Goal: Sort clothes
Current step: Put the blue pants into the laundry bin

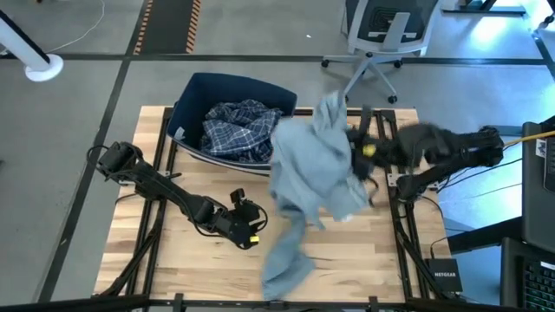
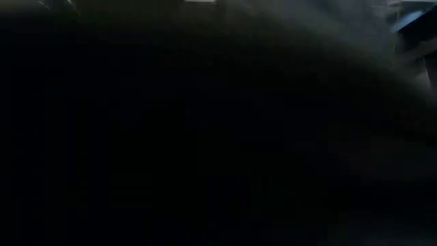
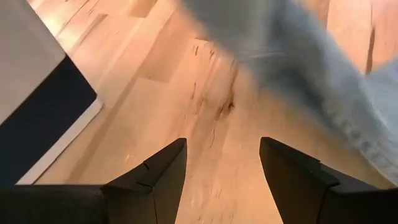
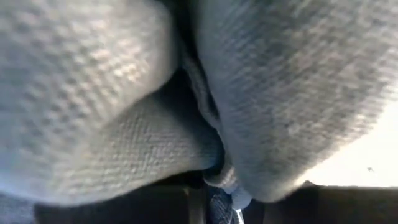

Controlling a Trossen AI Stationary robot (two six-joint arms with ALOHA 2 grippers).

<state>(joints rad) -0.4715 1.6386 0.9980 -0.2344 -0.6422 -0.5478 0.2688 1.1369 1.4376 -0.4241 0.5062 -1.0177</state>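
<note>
Right hand (image 1: pixel 357 149): clamping narrow on one pair of light-blue denim jeans (image 1: pixel 308 173), gathered cloth pressing right against its wrist camera. It is lifting the jeans, which are hanging away from the hand with one leg trailing onto the bench (image 1: pixel 208 260), probably to carry them to a sorting spot.

Left hand (image 1: pixel 247 227): standing wide, holding nothing, hovering low over bare bench just beside the trailing leg, likely waiting to assist.

Blue plaid shirt (image 1: pixel 236 128): one, lying in the navy bin (image 1: pixel 195 94) beyond the jeans, apparently already sorted.

Count: two garments, one bin.
</note>
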